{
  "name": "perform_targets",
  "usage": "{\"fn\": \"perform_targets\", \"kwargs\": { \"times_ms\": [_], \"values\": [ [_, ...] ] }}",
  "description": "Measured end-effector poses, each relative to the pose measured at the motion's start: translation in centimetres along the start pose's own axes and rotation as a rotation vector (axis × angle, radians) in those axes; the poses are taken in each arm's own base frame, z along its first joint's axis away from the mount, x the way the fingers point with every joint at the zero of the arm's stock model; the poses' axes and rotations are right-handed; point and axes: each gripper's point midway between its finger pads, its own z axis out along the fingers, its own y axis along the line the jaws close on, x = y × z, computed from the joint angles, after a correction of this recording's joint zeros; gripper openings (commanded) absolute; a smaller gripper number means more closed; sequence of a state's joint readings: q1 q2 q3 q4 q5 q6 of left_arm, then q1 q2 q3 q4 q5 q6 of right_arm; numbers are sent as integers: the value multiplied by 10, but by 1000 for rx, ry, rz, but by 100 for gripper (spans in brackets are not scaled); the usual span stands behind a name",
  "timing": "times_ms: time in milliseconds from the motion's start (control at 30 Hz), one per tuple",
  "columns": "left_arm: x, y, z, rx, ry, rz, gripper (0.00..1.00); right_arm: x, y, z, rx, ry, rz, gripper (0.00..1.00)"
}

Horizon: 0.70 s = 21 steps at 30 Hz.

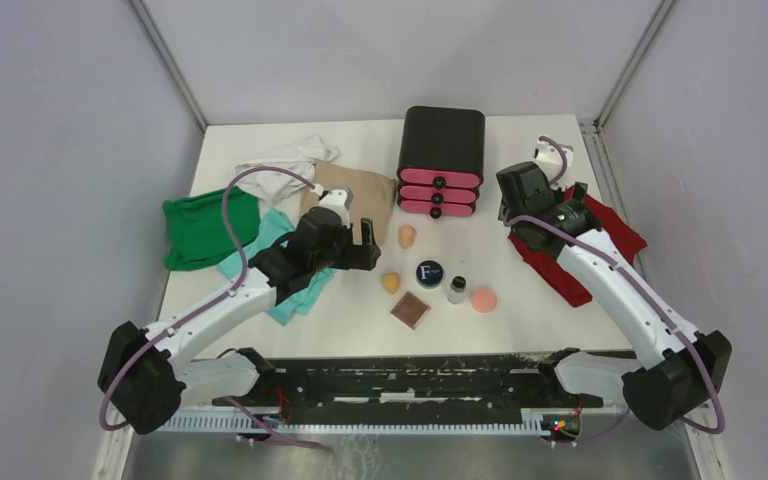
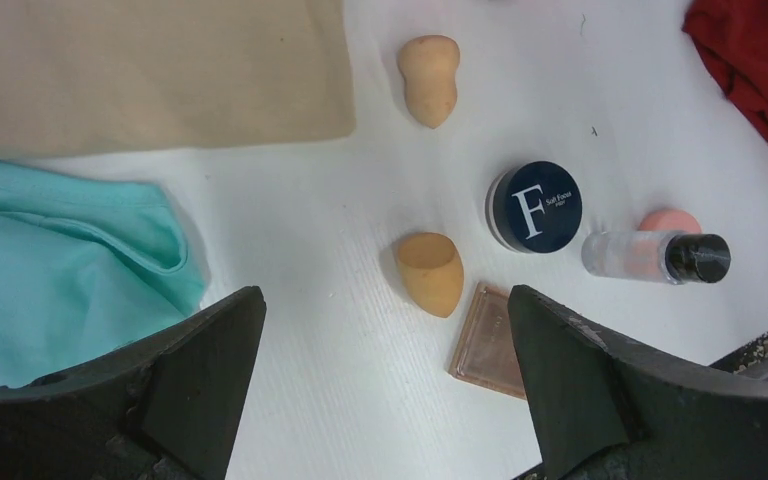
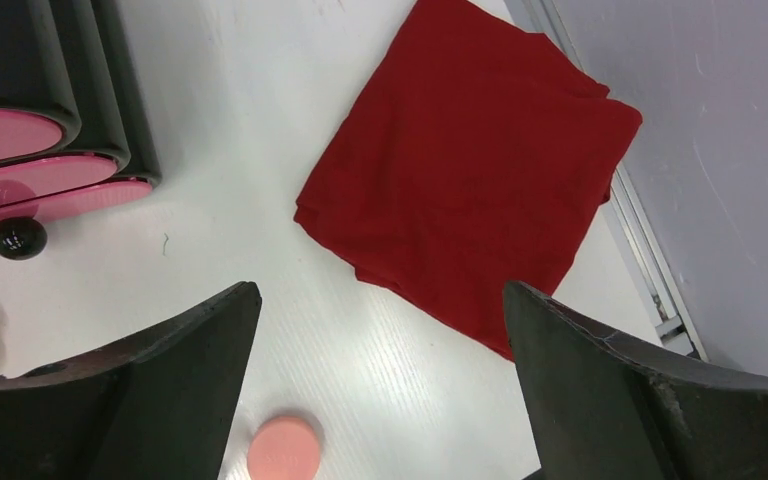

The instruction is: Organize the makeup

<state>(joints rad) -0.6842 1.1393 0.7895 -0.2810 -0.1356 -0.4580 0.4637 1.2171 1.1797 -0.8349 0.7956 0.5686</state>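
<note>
The left gripper [image 2: 380, 305] is hovering above the white table [image 1: 290, 330] with its two fingers spread wide and nothing between them. In the left wrist view, one orange sponge [image 2: 430, 272] is lying just under the gap, and the second orange sponge [image 2: 428, 80] is lying farther away, near the corner of the beige cloth [image 2: 150, 70]. The navy compact [image 2: 535, 205] with the white F is sitting just beside the nearer sponge, not touching it. The square brown compact [image 2: 490, 345] is lying flat close to both, partly hidden behind the right finger. The black-capped clear bottle [image 2: 650, 255] is next to the navy compact; it seems to be standing upright, but I cannot be sure from these angles. The pink puff [image 2: 668, 220] is showing just behind the bottle. The teal cloth [image 2: 60, 280] is lying at the left of this gripper.

The right gripper [image 3: 380, 295] is also holding its fingers wide apart and carrying nothing. It is hanging over bare table between the black box [image 3: 40, 90] with pink drawers and the red cloth [image 3: 470, 170]. All three drawers are looking closed from above.
</note>
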Motion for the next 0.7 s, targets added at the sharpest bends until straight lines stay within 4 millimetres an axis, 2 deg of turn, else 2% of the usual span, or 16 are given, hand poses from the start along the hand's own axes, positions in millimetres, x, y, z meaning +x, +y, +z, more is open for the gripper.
{"fn": "perform_targets", "kwargs": {
  "times_ms": [333, 533, 700],
  "values": [
    [11, -4, 7, 25, 47, 7, 99, 13, 12, 3, -70, 28, -16, 99],
    [13, -15, 8, 79, 63, 6, 99, 26, 36, -4, -258, 40, -26, 100],
    [22, -26, 14, 130, 117, 11, 99, 32, 54, -12, -384, 45, -10, 100]
  ]
}}
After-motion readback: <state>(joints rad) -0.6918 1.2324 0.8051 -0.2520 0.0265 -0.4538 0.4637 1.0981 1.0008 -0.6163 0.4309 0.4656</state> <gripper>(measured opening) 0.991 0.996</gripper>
